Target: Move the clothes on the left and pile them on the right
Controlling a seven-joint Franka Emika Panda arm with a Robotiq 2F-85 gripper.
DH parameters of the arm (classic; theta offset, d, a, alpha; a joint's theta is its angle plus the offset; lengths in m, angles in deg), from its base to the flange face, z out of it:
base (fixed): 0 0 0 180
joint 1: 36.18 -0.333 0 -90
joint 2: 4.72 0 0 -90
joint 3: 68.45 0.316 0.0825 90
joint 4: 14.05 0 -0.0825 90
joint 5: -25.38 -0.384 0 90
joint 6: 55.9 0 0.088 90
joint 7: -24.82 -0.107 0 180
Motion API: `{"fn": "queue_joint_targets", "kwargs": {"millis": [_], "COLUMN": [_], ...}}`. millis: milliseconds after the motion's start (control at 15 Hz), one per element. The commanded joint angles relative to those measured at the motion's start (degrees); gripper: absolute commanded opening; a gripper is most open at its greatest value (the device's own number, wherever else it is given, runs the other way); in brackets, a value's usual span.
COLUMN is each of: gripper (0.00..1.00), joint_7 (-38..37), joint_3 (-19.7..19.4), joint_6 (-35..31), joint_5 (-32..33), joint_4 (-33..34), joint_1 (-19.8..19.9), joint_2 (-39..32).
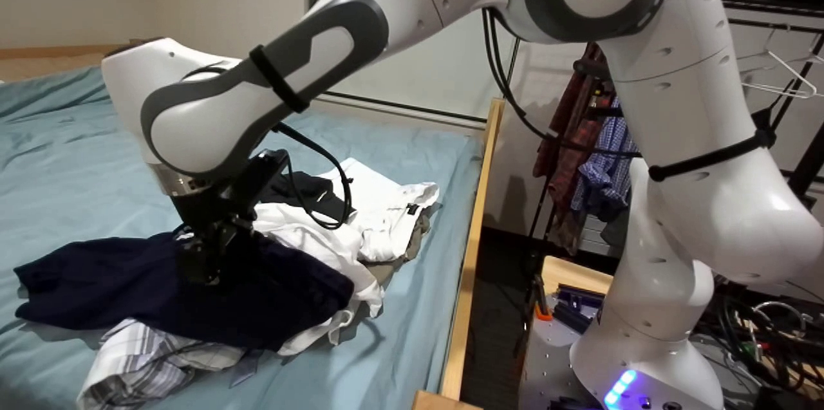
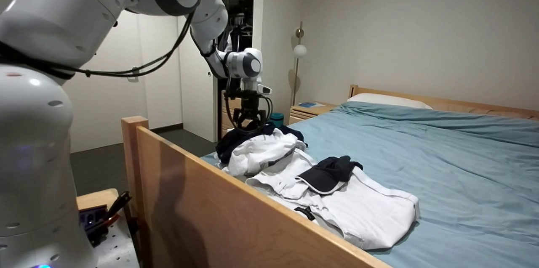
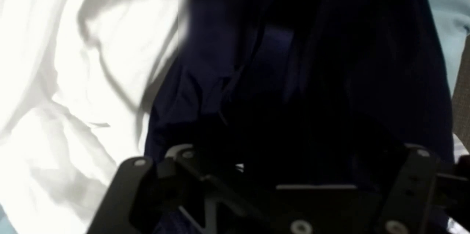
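Well, the navy garment (image 1: pixel 187 307), its long axis pointing roughly at the footboard (image 2: pixel 227 192), lies directly beneath the hand (image 1: pixel 207 268), and though that is spread, not pinching, the carry likely goes sideways, toward the white clothes (image 2: pixel 374 213) on the right

I can read no word, brand, number or sign in any of my three views. On the black cloth cap with the pale-edged brim (image 2: pixel 330 172), a small pale mark (image 1: pixel 322 195) shows in an exterior view, too tiny for me to make out.
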Motion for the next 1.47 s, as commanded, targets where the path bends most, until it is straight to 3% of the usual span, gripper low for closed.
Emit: {"fn": "queue_joint_targets", "kwargs": {"millis": [0, 67, 733, 1000, 1133, 1400], "gripper": [0.75, 0.74, 0.09, 0.03, 0.09, 0.09], "joint_7": [3.86, 4.53, 8.69, 7.12, 7.44, 7.27], "joint_3": [-0.93, -0.89, -0.44, -0.77, -0.71, -1.1], "joint_6": [-0.85, -1.12, -0.98, 0.34, 0.04, -0.17], "joint_5": [3.35, 3.56, 2.1, 1.17, 0.15, -2.21], "joint_4": [1.18, 1.04, 0.5, -1.75, -3.23, -9.91], "joint_1": [-0.65, -0.58, 0.7, 1.33, 2.3, 4.94], "joint_2": [-1.04, -0.97, -0.02, 2.67, 4.55, 12.08]}}
